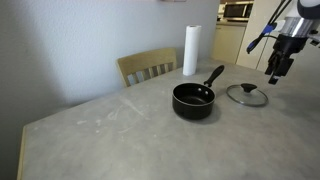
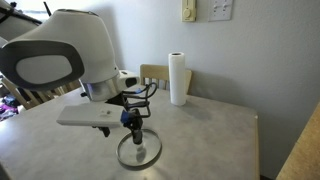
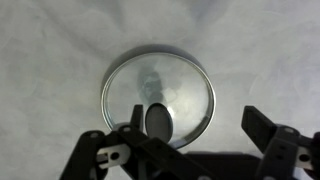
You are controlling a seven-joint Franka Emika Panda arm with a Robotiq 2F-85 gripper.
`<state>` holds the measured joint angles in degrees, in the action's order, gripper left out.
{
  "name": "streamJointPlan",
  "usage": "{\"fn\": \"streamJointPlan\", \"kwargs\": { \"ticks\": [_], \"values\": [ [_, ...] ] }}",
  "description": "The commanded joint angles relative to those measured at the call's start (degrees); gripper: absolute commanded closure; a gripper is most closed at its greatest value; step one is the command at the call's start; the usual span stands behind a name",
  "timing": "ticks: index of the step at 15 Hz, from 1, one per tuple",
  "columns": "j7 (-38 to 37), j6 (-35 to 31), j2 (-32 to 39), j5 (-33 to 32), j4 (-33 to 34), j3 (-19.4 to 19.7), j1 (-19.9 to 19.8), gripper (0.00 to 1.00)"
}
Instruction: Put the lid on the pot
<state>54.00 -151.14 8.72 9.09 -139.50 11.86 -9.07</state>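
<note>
The lid (image 1: 246, 94) is a round clear glass disc with a metal rim and a dark centre knob, lying flat on the grey table to the right of the pot. The pot (image 1: 193, 100) is a small black saucepan with its long handle angled up toward the lid. My gripper (image 1: 275, 72) hangs well above the lid, open and empty. In the wrist view the lid (image 3: 158, 90) fills the centre below the open gripper (image 3: 197, 122). In an exterior view the gripper (image 2: 132, 135) is over the lid (image 2: 139, 152), and the pot is hidden.
A tall white paper-towel roll (image 1: 190, 50) stands at the table's back edge, also seen in an exterior view (image 2: 179, 78). A wooden chair (image 1: 148, 66) sits behind the table. The table (image 1: 110, 130) stretches wide to the left of the pot.
</note>
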Motion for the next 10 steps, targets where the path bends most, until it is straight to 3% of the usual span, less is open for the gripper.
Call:
{"fn": "streamJointPlan", "kwargs": {
  "ticks": [1, 10],
  "values": [
    [0.96, -1.86, 2.68, 0.61, 2.92, -3.15, -2.26, 0.0],
    [-0.07, -2.85, 13.1, -3.08, 12.49, -5.73, -4.1, 0.0]
  ]
}}
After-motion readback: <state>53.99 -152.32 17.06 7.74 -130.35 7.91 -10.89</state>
